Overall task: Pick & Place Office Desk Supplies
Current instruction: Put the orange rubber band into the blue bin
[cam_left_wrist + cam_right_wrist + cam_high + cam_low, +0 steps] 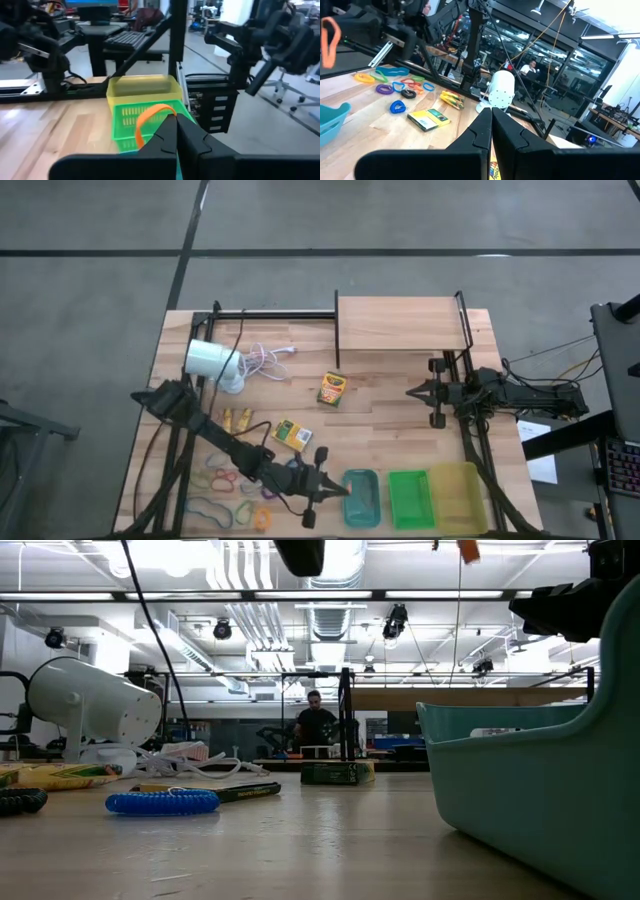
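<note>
Left gripper: jaws closed on the orange loop, above the teal tray.
Right gripper: jaws closed, holding nothing, far from teal tray.

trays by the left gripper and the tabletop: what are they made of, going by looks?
Teal tray, green tray, yellow tray: probably moulded plastic, slightly translucent; the green one's wall is slotted. Table: looks like pale butcher-block wood with visible plank seams, satin finish. Left gripper is shut on an orange loop, likely rubbery.
</note>
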Controlling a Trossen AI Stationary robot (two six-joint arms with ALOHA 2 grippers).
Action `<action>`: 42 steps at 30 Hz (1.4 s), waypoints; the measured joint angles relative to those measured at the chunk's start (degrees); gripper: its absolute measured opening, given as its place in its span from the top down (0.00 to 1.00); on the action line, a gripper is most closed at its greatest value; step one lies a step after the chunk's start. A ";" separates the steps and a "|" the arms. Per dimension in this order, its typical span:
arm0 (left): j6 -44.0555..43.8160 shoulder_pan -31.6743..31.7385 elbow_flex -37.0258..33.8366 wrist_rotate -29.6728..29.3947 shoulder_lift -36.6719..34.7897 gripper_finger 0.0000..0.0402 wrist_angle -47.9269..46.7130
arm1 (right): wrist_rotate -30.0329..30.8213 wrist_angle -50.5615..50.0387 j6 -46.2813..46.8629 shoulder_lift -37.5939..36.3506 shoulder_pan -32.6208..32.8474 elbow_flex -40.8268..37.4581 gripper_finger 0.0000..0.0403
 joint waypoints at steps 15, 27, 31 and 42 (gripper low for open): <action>0.45 3.05 6.94 4.23 8.73 1.00 -2.22 | -0.05 -0.83 0.00 0.00 0.00 0.00 0.98; -8.30 4.25 6.86 4.68 8.77 1.00 -14.18 | -0.01 -0.83 0.00 0.00 -0.02 0.00 0.98; -10.56 4.31 6.86 4.70 8.77 1.00 -17.68 | -0.01 -0.81 0.00 0.00 0.00 -0.02 0.98; -13.67 4.40 6.86 4.68 8.77 0.97 -21.24 | -0.01 -0.81 0.00 0.00 -0.01 -0.01 0.98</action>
